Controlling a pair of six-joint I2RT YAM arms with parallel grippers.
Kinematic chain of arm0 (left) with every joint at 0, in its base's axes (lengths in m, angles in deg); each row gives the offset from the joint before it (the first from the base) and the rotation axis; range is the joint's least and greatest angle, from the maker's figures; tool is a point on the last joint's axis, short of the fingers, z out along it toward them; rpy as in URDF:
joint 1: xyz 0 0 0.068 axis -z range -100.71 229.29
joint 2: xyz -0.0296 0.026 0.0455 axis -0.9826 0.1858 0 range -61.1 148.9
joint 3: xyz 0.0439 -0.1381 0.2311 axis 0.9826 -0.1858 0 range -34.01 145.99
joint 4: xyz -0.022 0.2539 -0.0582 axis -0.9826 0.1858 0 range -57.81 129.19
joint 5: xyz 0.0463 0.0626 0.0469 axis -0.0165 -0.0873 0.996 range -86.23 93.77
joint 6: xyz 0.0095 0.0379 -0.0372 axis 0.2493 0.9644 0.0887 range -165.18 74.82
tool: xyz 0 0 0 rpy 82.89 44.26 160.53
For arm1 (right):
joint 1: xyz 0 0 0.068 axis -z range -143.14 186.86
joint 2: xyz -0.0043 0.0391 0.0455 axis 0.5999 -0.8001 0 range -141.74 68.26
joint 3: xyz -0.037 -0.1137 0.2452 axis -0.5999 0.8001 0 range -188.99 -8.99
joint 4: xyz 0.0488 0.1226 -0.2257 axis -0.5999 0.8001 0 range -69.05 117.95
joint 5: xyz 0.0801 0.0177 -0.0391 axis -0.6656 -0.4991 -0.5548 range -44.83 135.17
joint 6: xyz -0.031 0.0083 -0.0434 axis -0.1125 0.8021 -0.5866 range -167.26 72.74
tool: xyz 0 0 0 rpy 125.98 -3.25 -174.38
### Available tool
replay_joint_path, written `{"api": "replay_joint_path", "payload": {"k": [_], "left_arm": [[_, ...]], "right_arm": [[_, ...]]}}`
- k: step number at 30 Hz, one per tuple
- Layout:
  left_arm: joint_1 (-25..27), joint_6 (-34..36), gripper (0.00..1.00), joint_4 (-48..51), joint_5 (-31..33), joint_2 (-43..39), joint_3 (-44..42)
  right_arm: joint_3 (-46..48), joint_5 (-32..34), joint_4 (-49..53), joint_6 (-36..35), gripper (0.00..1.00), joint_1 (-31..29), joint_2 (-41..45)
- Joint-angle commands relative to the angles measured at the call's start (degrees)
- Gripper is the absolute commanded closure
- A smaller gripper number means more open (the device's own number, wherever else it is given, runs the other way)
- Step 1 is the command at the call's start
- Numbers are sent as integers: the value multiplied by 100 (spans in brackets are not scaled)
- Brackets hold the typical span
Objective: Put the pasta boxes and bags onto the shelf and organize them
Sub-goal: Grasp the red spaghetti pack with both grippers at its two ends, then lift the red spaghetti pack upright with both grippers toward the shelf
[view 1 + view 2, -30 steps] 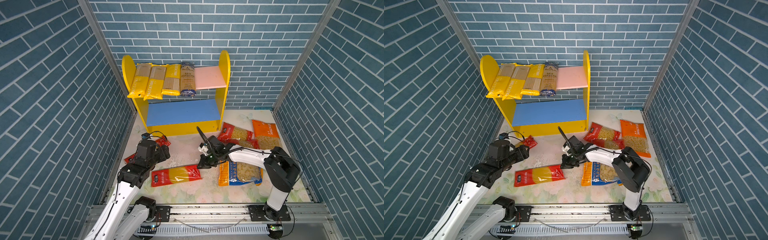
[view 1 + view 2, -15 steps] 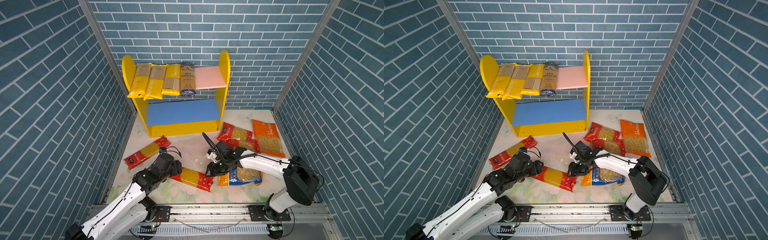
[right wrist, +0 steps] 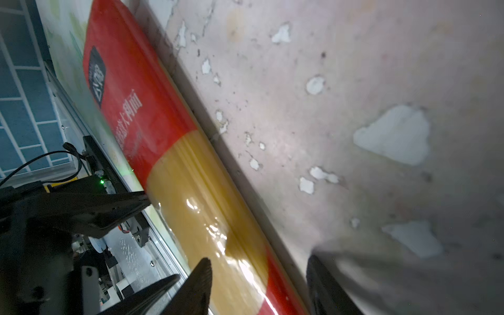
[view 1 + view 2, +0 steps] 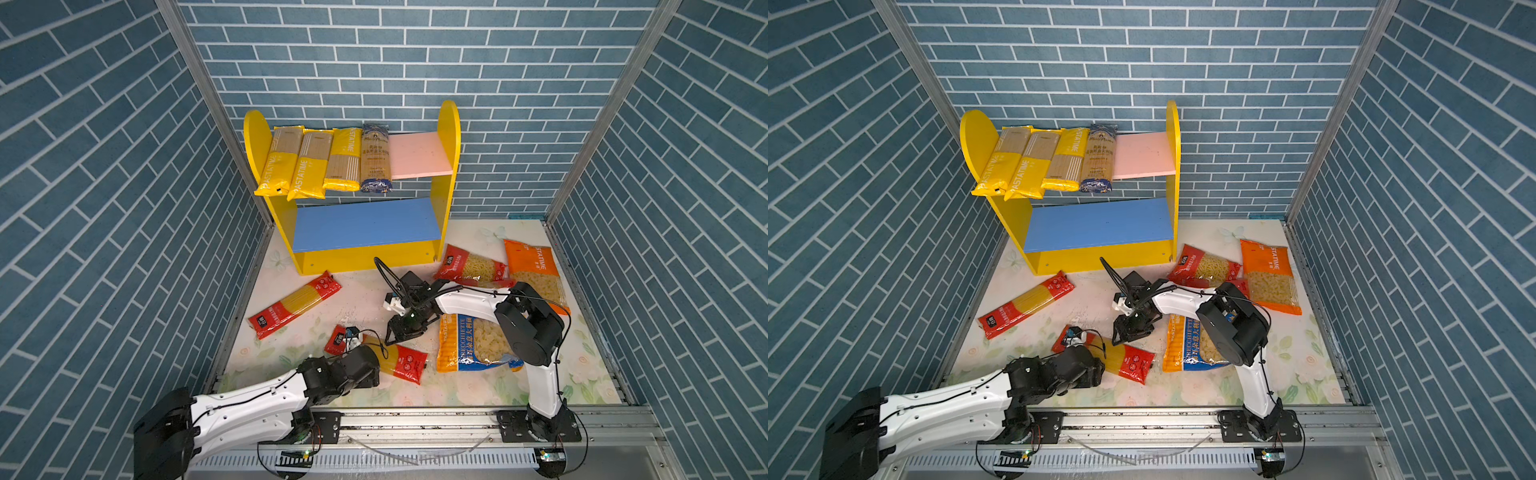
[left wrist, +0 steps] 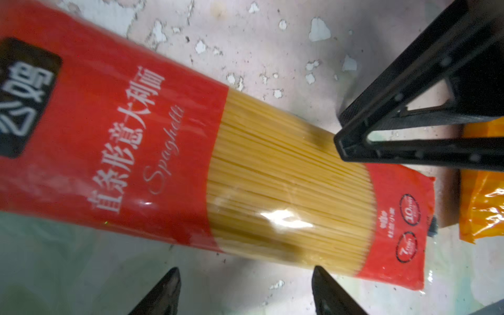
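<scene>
Nearest the rail, the left gripper [image 5: 245, 293] is set low against the near side of the near red spaghetti pack [image 4: 399, 360]. In its wrist view the two fingertips are seen well apart with only table [image 4: 365, 299] between them, so the claw is read as wide and empty. A second ago this arm is recorded over the far red spaghetti pack [image 4: 295, 304]. That pack is now left alone, slanting near the left wall.

The near red spaghetti pack is noted flat on the table and slanted. A second ago it is shown lying almost crosswise and a little further left. It is judged to have been dragged and turned by the right arm.

The right gripper [image 3: 257, 275] is held just over the pack's middle. Its jaws, pinched shut a second ago, are now parted: one fingertip is over the pack and the other over bare table beside it. Nothing is clamped.

Meaning for the task: the pack appears to be re-presented for a pick by the left arm, and nothing is lifted yet.

Beyond, the blue-orange bag [image 4: 473, 343] is partly covered by the right arm. The red short-pasta bag [image 4: 471, 268] and the orange bag [image 4: 536, 274] are lying towards the right wall.

Furthest, on the shelf [image 4: 451, 166], three yellow PASTATIME packs [image 4: 307, 166] and a dark blue pack [image 4: 376, 158] are lined up on the pink upper board [image 4: 419, 156]. The blue lower board [image 4: 365, 224] is bare, so most of the packs are still to be shelved.
</scene>
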Motion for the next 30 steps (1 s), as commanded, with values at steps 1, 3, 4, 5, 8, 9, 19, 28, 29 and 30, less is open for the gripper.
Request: {"api": "replay_joint_path", "payload": {"k": [1, 3, 4, 5, 8, 9, 19, 28, 29, 30], "left_arm": [[32, -243, 28, -854, 112, 35, -275], [-2, -246, 35, -977, 152, -81, -405], [-52, -243, 40, -1037, 146, -181, -507], [-111, -402, 46, -1129, 118, -288, -618], [-398, -349, 57, -1227, -8, -585, -797], [-466, -324, 59, -1217, -32, -655, -808], [-825, 167, 66, -887, -208, -1102, -477], [-1349, 850, 47, 274, -401, -1970, 482], [-1454, 972, 44, 315, -503, -1998, 604], [-1544, 1076, 42, 322, -587, -2004, 716]], "right_arm": [[-114, -583, 85, -188, 45, -164, -357], [3, -921, -99, -71, 47, -225, -388], [105, -1083, -259, 47, 48, -232, -361], [264, -1211, -528, 208, 50, -230, -290], [518, -1424, -1056, 521, 55, -231, -153], [578, -1425, -1175, 595, 57, -222, -117], [1393, -995, -2796, 1574, 89, -68, 619], [2102, 119, -3251, 1676, 100, -46, 1931], [2148, 281, -3218, 1622, 100, -38, 2153], [2204, 441, -3201, 1576, 100, -35, 2343]]}}
